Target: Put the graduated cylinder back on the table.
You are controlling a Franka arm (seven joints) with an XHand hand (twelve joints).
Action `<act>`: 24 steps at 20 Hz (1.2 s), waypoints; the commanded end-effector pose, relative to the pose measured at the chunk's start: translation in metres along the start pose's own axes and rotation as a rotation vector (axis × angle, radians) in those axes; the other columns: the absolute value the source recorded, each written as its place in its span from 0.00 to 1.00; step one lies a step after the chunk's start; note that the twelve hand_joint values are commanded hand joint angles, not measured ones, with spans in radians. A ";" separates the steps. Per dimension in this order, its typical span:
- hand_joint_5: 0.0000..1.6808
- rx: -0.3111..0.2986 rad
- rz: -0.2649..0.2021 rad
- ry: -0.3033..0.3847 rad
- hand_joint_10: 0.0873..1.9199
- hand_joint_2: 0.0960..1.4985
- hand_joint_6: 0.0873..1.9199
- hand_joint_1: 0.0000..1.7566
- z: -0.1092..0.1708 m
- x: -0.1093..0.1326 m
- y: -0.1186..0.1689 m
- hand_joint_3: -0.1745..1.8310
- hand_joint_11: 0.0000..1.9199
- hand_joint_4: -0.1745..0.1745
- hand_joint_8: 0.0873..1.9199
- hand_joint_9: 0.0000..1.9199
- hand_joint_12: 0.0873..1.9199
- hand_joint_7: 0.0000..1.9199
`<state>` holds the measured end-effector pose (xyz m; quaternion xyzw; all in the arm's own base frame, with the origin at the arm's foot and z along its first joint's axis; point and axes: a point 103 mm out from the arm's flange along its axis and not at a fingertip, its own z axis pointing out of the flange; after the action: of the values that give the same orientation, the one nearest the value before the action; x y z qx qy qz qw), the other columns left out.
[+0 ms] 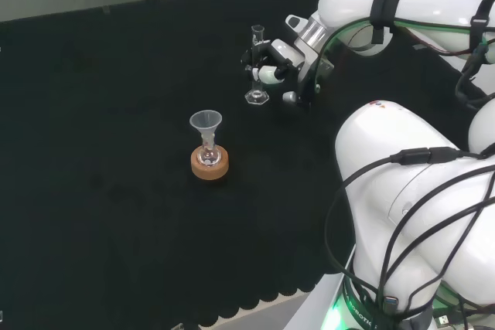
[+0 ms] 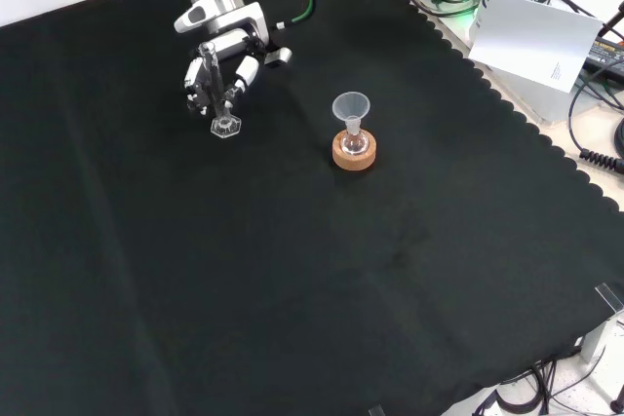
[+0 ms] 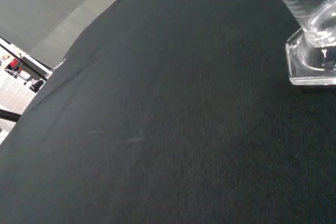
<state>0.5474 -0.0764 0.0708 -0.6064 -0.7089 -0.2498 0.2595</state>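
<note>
From the front view, nearest me I see a clear plastic funnel [image 2: 351, 105] sitting in a small glass flask [image 2: 353, 141] on a round cork ring [image 2: 353, 152]. Beyond it, the clear graduated cylinder [image 2: 215, 94] stands upright, its hexagonal foot on the black cloth [image 2: 292, 280]. The hand [image 2: 216, 73] has its fingers curled round the cylinder's tube.

Graduated cylinder [image 3: 310, 9] — scale marks, numeral "10".
</note>
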 end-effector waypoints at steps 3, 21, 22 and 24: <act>0.33 0.010 -0.012 0.004 0.00 0.71 0.33 0.54 -0.005 0.009 0.003 0.00 0.25 0.38 0.29 0.50 0.64 0.29; 0.23 -0.019 -0.007 -0.093 0.00 0.64 0.12 0.49 -0.052 0.023 -0.010 0.00 0.10 0.32 0.31 0.35 0.72 0.11; 0.23 -0.022 -0.005 -0.100 0.00 0.64 0.12 0.49 -0.056 0.025 -0.013 0.00 0.10 0.31 0.31 0.35 0.72 0.11; 0.23 -0.030 0.000 -0.119 0.00 0.64 0.11 0.49 -0.065 0.030 -0.020 0.00 0.10 0.31 0.31 0.35 0.72 0.11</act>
<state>0.5410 -0.0926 0.1179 -0.6135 -0.7183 -0.2357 0.2284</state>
